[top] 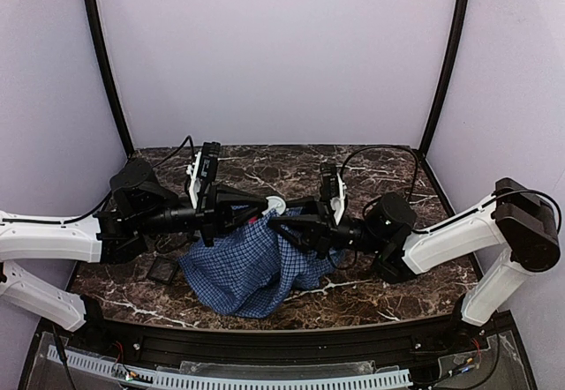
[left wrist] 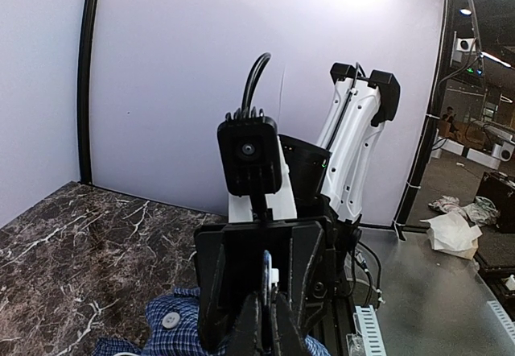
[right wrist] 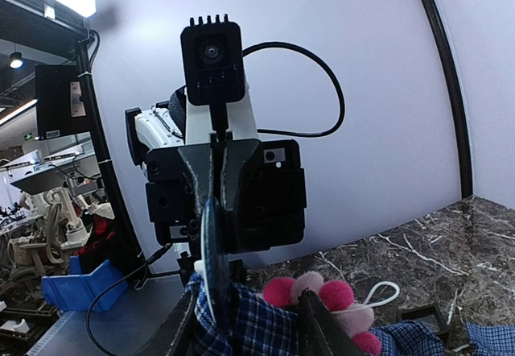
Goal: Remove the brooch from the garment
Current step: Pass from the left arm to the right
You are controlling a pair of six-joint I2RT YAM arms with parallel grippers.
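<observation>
The blue checked garment (top: pixel 243 271) hangs bunched between my two grippers, its lower part resting on the table. A plush flower, with pink round petals, sits on the cloth beside my right gripper's right finger (right wrist: pixel 315 325). My right gripper (right wrist: pixel 248 328) is closed on a thick bunch of the cloth (right wrist: pixel 265 332). My left gripper (left wrist: pixel 265 324) faces it and is shut on the brooch, a thin pale disc (left wrist: pixel 265 279) standing edge-on above the cloth. The disc also shows in the right wrist view (right wrist: pixel 211 243). In the top view the grippers meet, left (top: pixel 267 206) and right (top: pixel 284 222), with the brooch showing between them.
A small black square tray (top: pixel 163 271) lies on the marble table (top: pixel 380 293) left of the shirt; it also (right wrist: pixel 422 317) shows in the right wrist view. A white cord loop (right wrist: pixel 378 294) lies by the plush flower. Black frame posts stand at the back corners.
</observation>
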